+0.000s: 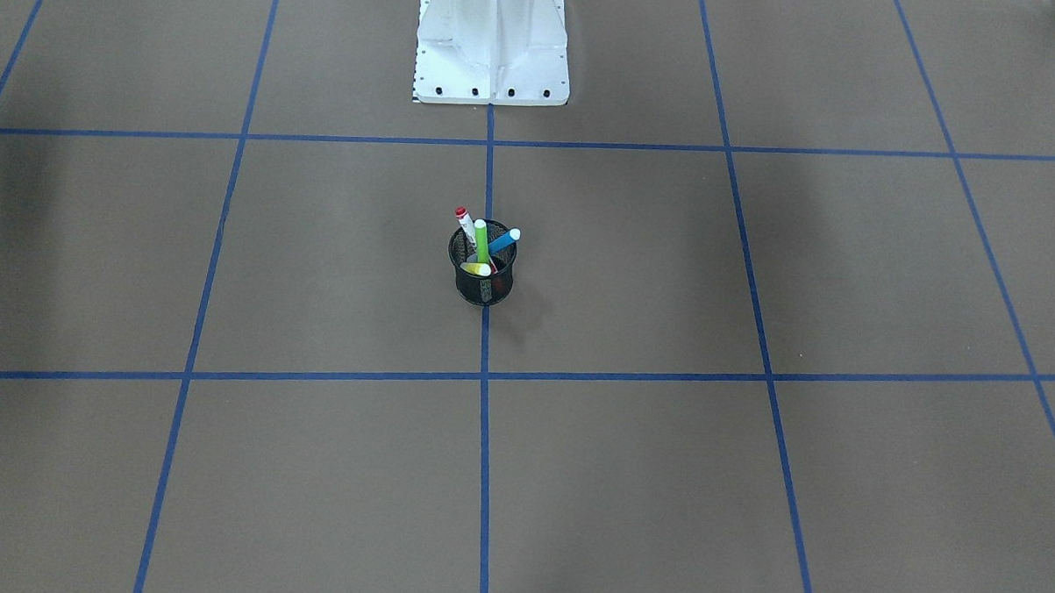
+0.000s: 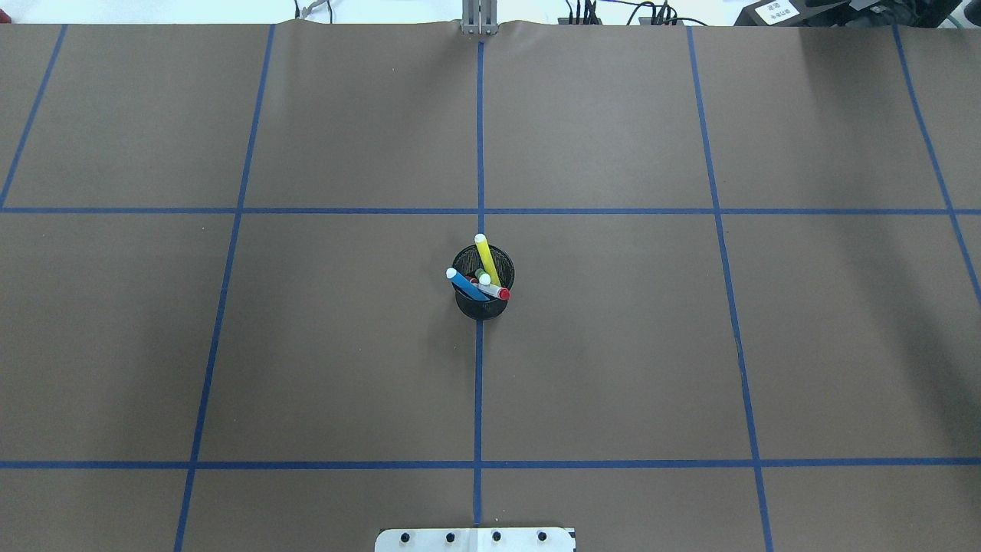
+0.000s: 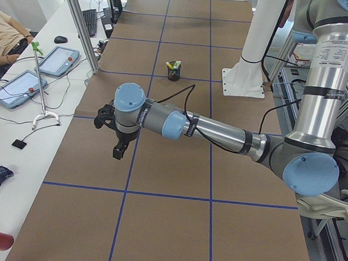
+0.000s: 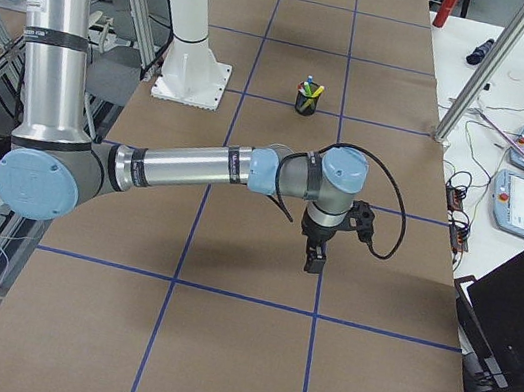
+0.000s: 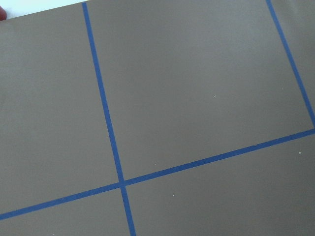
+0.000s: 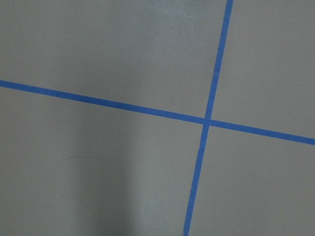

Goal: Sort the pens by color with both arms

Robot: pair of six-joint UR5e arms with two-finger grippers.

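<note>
Your pens [image 2: 487,263] lean upright in the black mesh cup [image 2: 481,308], roughly midway between left gripper [image 3: 118,151] and right gripper [image 4: 313,259], both open.

Pens: all four stand tilted in a black mesh cup [image 2: 481,308] at the worktop's middle.
Blue pen [image 2: 464,284]: leans toward the robot's left.
Yellow pen [image 2: 487,259]: leans toward the far edge.
Red-ended white pen [image 2: 494,291]: leans toward the robot's right.
Lime green pen [image 1: 481,242]: nearly upright.
Left arm [image 3: 203,129]: stretched over the worktop's left end, hand [image 3: 117,146] pointing down.
Right arm [image 4: 196,166]: stretched over the right end, hand [image 4: 316,254] pointing down.
</note>
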